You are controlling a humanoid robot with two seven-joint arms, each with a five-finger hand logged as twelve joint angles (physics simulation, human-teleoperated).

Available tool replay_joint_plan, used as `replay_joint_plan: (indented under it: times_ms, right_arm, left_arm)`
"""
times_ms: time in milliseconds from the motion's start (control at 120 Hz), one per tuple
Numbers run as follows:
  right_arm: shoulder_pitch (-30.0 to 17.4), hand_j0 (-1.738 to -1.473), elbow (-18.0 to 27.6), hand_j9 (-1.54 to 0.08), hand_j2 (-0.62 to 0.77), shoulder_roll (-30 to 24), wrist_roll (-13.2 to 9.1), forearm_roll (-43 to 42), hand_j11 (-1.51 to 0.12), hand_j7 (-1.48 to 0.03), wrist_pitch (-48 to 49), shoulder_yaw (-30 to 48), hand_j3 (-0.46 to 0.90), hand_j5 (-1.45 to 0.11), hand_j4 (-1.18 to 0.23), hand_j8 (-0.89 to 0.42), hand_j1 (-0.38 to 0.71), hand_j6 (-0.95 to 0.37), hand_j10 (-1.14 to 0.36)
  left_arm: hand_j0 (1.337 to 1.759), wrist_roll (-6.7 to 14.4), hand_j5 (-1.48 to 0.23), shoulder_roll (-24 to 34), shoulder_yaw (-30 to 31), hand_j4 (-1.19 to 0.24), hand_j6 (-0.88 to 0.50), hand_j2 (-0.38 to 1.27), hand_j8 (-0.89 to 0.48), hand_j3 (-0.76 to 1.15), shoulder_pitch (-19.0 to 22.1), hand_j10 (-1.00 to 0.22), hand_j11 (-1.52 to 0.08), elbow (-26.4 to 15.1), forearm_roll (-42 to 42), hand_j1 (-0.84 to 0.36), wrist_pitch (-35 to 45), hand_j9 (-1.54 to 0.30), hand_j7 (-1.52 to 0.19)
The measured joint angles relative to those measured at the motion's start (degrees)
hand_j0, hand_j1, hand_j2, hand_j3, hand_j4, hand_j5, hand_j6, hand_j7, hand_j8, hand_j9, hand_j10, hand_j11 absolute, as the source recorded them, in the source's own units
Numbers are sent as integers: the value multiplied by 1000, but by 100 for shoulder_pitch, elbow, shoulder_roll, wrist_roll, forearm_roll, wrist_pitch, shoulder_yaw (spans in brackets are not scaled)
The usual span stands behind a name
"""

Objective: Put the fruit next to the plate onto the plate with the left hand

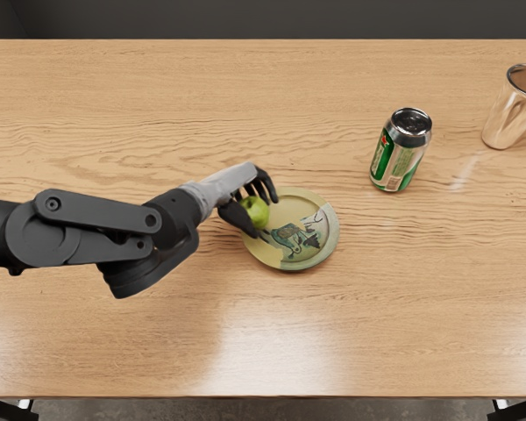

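Green, the apple (256, 210) sits clasped in my left hand (246, 199), fingers (267, 187) curled round it, at the left edge of the plate (314, 207); my forearm stretches in from the left across the wooden table (245, 105).

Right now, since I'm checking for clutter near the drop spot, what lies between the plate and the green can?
Nothing. In the head view, only bare wooden table separates the plate from the green can.
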Motion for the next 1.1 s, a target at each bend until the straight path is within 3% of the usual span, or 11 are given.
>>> replay_joint_plan:
  times_ms: [317,467,608,817,958,1100]
  right_arm:
    - [-1,-1658,0,-26,-4,0,-1,0,-26,-26,0,0,0,-26,-20,-20,-324,-20,-20]
    - [-2,-1658,1,-26,-4,0,1,0,-26,-26,0,0,0,-26,-20,-20,-324,-20,-20]
    - [-1,-1658,1,-26,-4,0,1,0,-26,-26,0,0,0,-26,-20,-20,-324,-20,-20]
    - [-2,-1658,1,-26,-4,0,0,0,-26,-26,0,0,0,-26,-20,-20,-324,-20,-20]
    - [0,-1658,1,-26,-4,0,0,0,-26,-26,0,0,0,-26,-20,-20,-324,-20,-20]
    - [-1,-1658,1,-26,-4,0,0,0,-26,-26,0,0,0,-26,-20,-20,-324,-20,-20]
  left_arm:
    - [1658,-20,-735,-299,-48,-555,-542,232,-469,0,-21,-555,-727,72,-9,-268,-4,-728,-733]
    - [1658,-29,-391,-290,-66,-296,-289,118,-254,0,-21,-296,-387,91,-6,18,-2,-387,-390]
    - [1658,-29,-202,-238,-86,-153,-150,60,-133,0,-11,-154,-201,96,-23,177,-1,-201,-202]
    - [1658,-23,-74,1507,-418,-56,-55,22,-49,0,66,-56,-73,60,-34,287,-568,-73,-73]
    - [1658,6,-37,3115,-1465,-28,-28,12,-25,0,721,-29,-36,44,-91,319,-2824,-36,-37]
    - [1658,13,-19,3681,-2030,-15,-16,7,-14,0,726,-16,-18,54,-108,335,-4137,-18,-19]
